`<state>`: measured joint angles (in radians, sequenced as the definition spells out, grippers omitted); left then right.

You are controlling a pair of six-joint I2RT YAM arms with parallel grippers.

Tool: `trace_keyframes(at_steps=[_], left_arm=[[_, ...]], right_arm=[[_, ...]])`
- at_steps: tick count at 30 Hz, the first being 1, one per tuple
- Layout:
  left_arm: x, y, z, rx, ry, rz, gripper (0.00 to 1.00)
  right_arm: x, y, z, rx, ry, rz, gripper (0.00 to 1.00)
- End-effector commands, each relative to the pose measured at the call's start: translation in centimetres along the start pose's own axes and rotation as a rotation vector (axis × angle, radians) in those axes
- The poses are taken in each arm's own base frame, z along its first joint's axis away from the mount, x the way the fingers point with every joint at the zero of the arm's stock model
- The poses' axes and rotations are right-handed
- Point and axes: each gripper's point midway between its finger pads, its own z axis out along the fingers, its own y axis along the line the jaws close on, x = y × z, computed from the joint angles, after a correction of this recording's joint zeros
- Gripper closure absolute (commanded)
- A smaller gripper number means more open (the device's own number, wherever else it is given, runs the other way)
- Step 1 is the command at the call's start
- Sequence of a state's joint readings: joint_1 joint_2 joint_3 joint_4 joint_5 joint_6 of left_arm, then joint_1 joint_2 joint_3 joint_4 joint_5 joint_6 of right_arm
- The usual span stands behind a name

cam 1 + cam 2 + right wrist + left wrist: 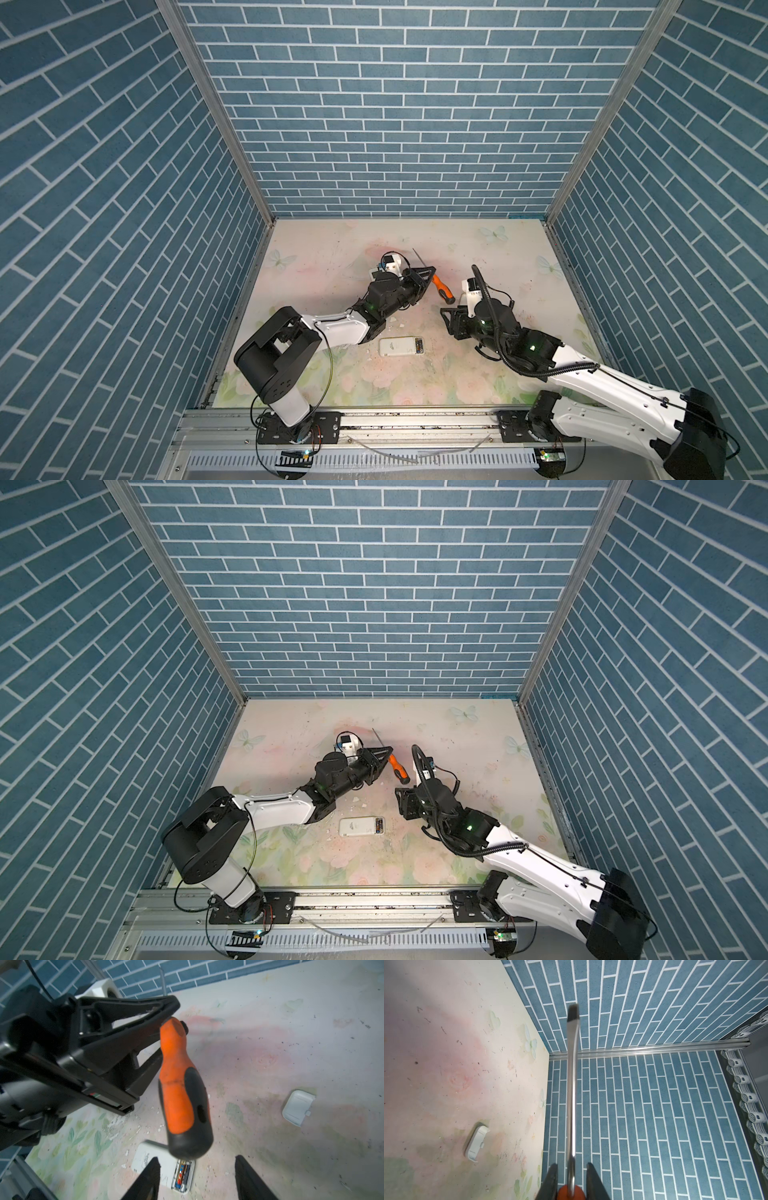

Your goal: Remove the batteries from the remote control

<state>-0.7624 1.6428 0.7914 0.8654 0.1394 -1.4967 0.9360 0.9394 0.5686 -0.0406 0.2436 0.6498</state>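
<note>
Now, my left gripper [430,273] is clenched on the screwdriver [444,288], held clear of the table [332,249]. The pinch is at the top of the orange-and-black handle, where the metal shaft begins. In the left wrist view the shaft runs out between my fingertips [553,1169] to a flat blade tip. In both top views the shaft points toward the back wall and the handle toward my right arm.

My right gripper [197,1159] is released, jaws spread wide and gripping nothing. The butt of the handle hangs just ahead of them in the right wrist view. Whether it touches either finger, I cannot tell.

The remote control [397,347] lies back-side up on the table, between my two arms and nearer the front rail. Its compartment at one end is uncovered. The batteries [182,1174] sit inside it, side by side, dark with coloured print. In a top view they show as a small dark patch at the remote's right end [419,344].

A white cover [298,1107] lies by itself on the table, inner side up, well apart from the remote. White flecks are scattered on the table around the remote.
</note>
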Motion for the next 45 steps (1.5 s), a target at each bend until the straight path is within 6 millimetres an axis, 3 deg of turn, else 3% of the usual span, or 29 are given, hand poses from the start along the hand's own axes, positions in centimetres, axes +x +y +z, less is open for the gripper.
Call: trace_keyframes(at_steps=[1,8,20,45], left_arm=[[-0.5,-2.8,-0.2,0.055,-0.009,-0.008,1.00],[-0.5,-3.7,-0.6,0.048,-0.008,0.001,1.00],[0.1,-5.8,-0.7,0.087,0.015,0.003,1.00],[3.9,-5.7,-0.1,0.114,0.105,-0.077,1.00]], right_arm=[[-4.6,1.7,-1.3,-0.109,-0.251,0.087,0.41],[-6.3,3.2,-2.3,-0.188,-0.342,0.030,0.43],[-8.2,4.2,-1.5,-0.181,-0.370,0.002,0.42],[-11.1,4.7,-1.4,-0.213,-0.424,-0.008,0.50]])
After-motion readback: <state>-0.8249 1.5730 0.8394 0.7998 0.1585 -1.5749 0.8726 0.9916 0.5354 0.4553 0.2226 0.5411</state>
